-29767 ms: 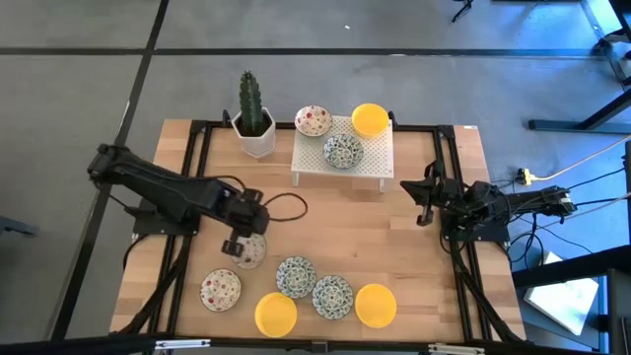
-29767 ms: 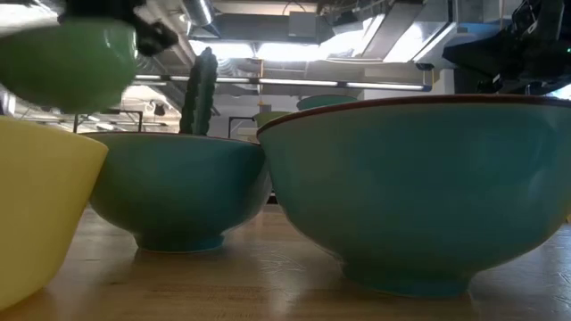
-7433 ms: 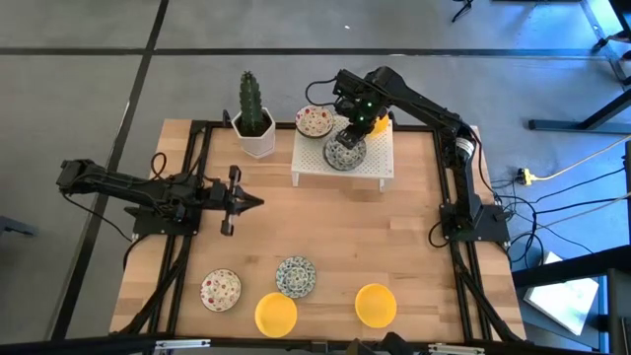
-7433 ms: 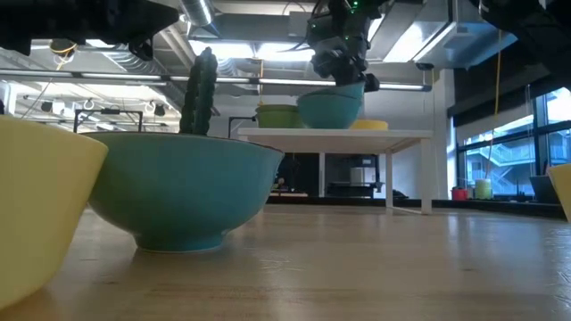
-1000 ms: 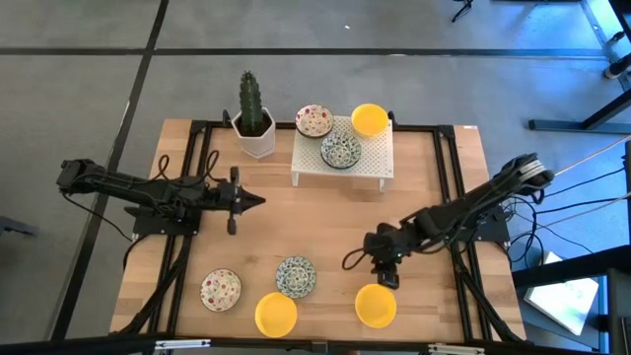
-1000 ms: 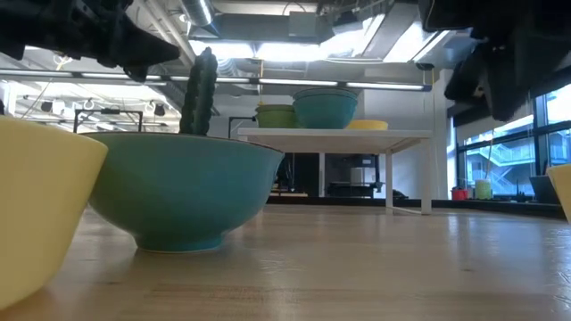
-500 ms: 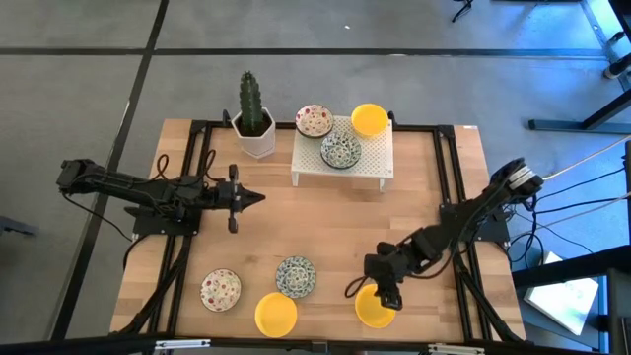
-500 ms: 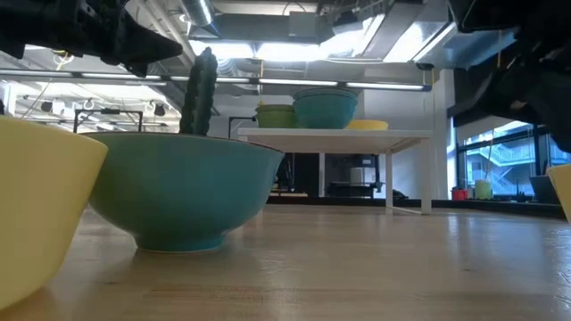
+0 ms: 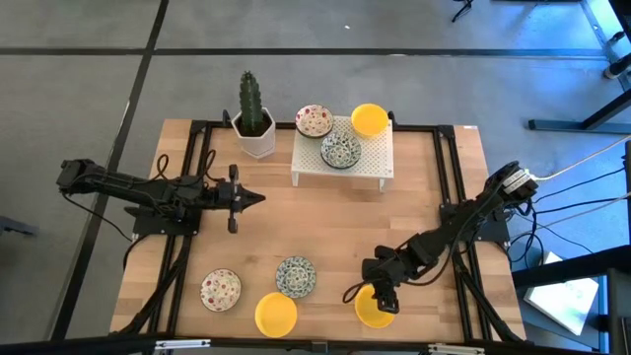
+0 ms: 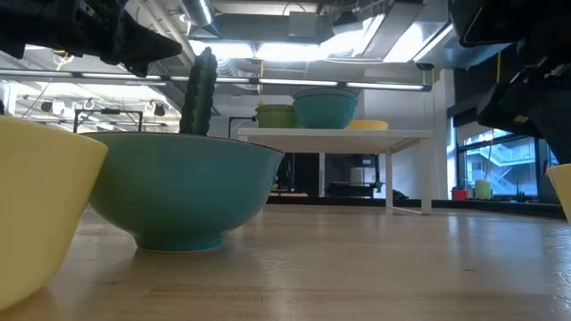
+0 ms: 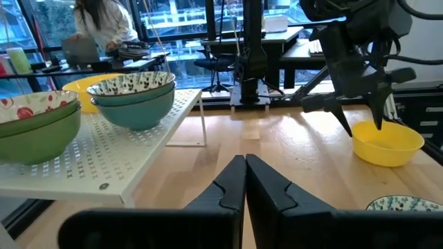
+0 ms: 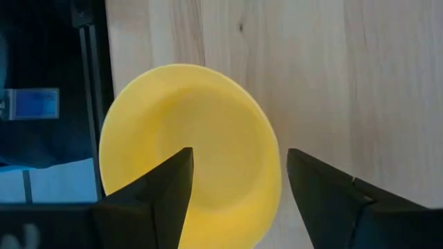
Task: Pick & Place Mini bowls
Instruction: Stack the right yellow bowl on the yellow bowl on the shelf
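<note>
While hanging over the table's front edge:
Right gripper (image 9: 383,299): is standing open above yellow bowl (image 9: 371,312).
Left gripper (image 9: 254,199): is waiting closed, empty.

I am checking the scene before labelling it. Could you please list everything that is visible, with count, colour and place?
yellow bowls: three; one on the rack, two on the table's near edge.
red-speckled bowls: two visible, white; one on the rack, one near the front left.
blue-green patterned bowls: two visible; one on the rack, one near the front.
rack: one, white, perforated, at the back.
cactus pot: one, white, left of the rack.
table: one, wooden.
person: one, in the room behind.
left gripper: fingers shut, over the table's left.
right gripper: fingers open over the front right yellow bowl.
</note>
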{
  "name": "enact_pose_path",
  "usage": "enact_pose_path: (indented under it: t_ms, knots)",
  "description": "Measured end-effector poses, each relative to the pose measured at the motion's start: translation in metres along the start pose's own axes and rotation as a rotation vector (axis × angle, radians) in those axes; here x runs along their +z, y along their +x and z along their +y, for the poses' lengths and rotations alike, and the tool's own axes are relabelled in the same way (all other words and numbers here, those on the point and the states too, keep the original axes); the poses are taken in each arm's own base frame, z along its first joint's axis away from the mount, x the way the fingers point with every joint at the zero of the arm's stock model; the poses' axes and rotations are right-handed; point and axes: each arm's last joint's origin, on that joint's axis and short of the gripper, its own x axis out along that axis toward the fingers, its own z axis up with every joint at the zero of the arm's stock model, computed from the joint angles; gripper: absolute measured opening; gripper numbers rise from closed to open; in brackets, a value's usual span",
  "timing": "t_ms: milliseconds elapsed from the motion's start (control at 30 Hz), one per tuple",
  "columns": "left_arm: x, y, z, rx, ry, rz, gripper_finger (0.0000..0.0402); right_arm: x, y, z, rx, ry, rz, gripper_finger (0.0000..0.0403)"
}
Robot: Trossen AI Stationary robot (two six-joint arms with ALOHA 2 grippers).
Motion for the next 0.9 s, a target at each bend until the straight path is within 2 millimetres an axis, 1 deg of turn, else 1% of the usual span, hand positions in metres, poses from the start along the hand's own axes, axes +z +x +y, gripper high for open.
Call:
enact_pose_path:
  t_ms: [200, 400, 733, 900]
  knots:
    - [-0.0006, 0.0, 0.0, -0.001, -0.024, 0.006, 0.0006, -0.0008, -0.0003, 0.0005, 0.007, -0.006, 0.01, 0.0233]
    - [-0.0006, 0.0, 0.0, -0.001, -0.032, 0.007, 0.0006, -0.003, -0.0004, 0.0004, 0.025, 0.028, 0.051, 0.0233]
    - [-0.0007, 0.0, -0.0006, -0.02, -0.055, 0.007, 0.0006, -0.0068, -0.0007, -0.0048, -0.055, 0.064, 0.065, 0.0233]
    - [-0.0006, 0.0, -0.0009, -0.031, -0.055, 0.007, 0.0006, -0.008, 0.0072, -0.0066, -0.079, 0.068, 0.082, 0.0231]
